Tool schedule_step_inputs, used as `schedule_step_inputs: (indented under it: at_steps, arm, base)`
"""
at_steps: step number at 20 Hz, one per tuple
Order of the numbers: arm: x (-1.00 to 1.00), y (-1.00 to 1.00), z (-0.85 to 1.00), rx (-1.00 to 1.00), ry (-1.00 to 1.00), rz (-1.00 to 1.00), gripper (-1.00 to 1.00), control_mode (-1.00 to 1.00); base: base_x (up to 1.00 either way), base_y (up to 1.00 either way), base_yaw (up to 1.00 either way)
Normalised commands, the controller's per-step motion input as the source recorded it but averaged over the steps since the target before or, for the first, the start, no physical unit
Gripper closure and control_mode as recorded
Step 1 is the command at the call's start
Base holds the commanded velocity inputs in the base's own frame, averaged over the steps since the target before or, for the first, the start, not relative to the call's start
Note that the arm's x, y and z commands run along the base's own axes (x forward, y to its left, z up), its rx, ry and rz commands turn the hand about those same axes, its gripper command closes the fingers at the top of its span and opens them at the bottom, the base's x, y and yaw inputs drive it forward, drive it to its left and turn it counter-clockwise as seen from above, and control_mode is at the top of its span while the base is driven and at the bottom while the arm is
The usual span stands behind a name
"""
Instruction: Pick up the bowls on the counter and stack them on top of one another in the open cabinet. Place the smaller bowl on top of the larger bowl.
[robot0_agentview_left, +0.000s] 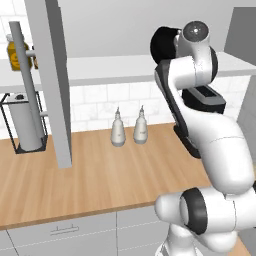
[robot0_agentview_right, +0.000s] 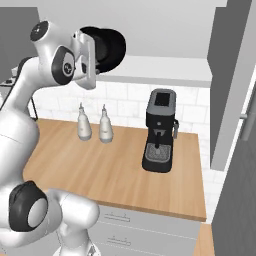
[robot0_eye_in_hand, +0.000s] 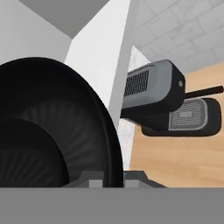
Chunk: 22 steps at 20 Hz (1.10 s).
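A glossy black bowl (robot0_agentview_right: 107, 47) hangs in the air at the height of the open cabinet's white shelf board (robot0_agentview_right: 165, 67), tipped on its side. My gripper (robot0_eye_in_hand: 107, 180) is shut on its rim, one fingertip on each side. In the hand view the bowl (robot0_eye_in_hand: 48, 127) looms large at the left, its hollow facing the camera. From the left base view the bowl (robot0_agentview_left: 161, 44) peeks out behind my wrist, over the shelf board (robot0_agentview_left: 100, 67). Whether it is the wider or the narrower bowl I cannot tell. The other bowl is out of view. The wood counter (robot0_agentview_left: 100, 175) lies below.
Two white pear-shaped bottles (robot0_agentview_left: 118, 131) (robot0_agentview_left: 140, 128) stand at the counter's back. A black coffee machine (robot0_agentview_right: 160, 130) stands to their right. The grey cabinet door panel (robot0_agentview_left: 52, 85) hangs at the left, another door (robot0_agentview_right: 227, 85) at the right. A grey roll in a wire rack (robot0_agentview_left: 25, 122) sits far left.
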Motion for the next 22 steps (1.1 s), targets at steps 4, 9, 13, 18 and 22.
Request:
schedule_step_inputs:
  at_steps: [4,9,13,18,22]
  arm:
    - [0.71,0.0,-0.36,0.0,0.0,0.01,1.0,-1.0]
    - [0.77,0.0,-0.32,0.0,0.0,0.01,1.0,-1.0]
    - [0.73,0.0,-0.25,0.0,0.0,0.03,1.0,-1.0]
    - [0.75,-0.04,-0.19,0.0,0.0,0.06,1.0,-1.0]
    - [0.46,0.0,-0.16,0.0,-0.01,0.04,-1.0,-1.0]
  base:
    - [0.0,0.0,0.0]
    - [0.0,0.0,0.0]
    - [0.0,0.0,0.0]
    - [0.0,0.0,0.0]
    - [0.0,0.0,0.0]
